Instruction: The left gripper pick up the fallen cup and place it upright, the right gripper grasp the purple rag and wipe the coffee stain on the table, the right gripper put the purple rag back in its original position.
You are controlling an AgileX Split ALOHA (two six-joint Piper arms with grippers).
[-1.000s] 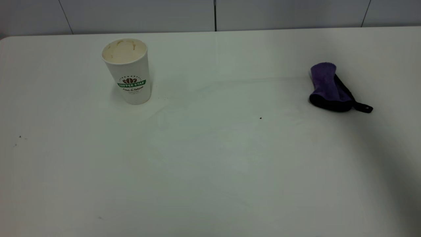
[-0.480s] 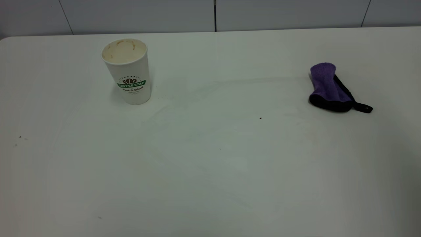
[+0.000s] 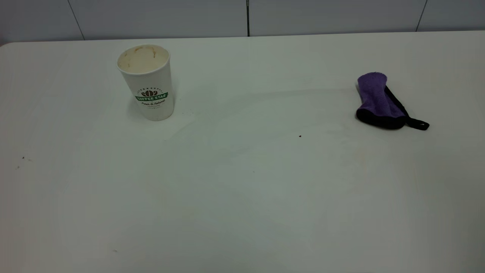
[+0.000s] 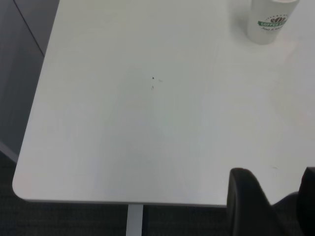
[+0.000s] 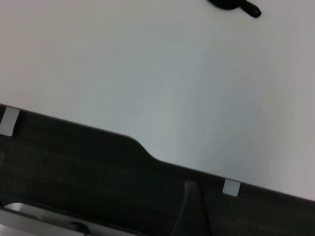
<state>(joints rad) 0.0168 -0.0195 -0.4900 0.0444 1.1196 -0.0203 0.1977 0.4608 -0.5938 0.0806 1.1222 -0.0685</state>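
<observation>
The cup [image 3: 147, 81] stands upright at the far left of the table [image 3: 242, 189], showing its green band and stained cream inside. It also shows in the left wrist view [image 4: 269, 19]. The purple rag [image 3: 377, 100] lies folded at the far right, its black loop strap [image 5: 241, 7] just inside the right wrist view. No coffee stain shows on the table in any view. My left gripper [image 4: 278, 199] hangs open and empty over the table's near left edge, far from the cup. My right gripper [image 5: 194, 206] is a dark shape beyond the table's near right edge. Neither arm appears in the exterior view.
A tiny dark speck [image 3: 300, 135] lies mid-table and a few more [image 3: 22, 157] near the left edge. Grey wall panels [image 3: 246, 17] stand behind the table. Dark floor [image 5: 74, 167] lies past the table's near edge.
A shadow over the table's right front corner has faded away. The cup and the rag have not moved.
</observation>
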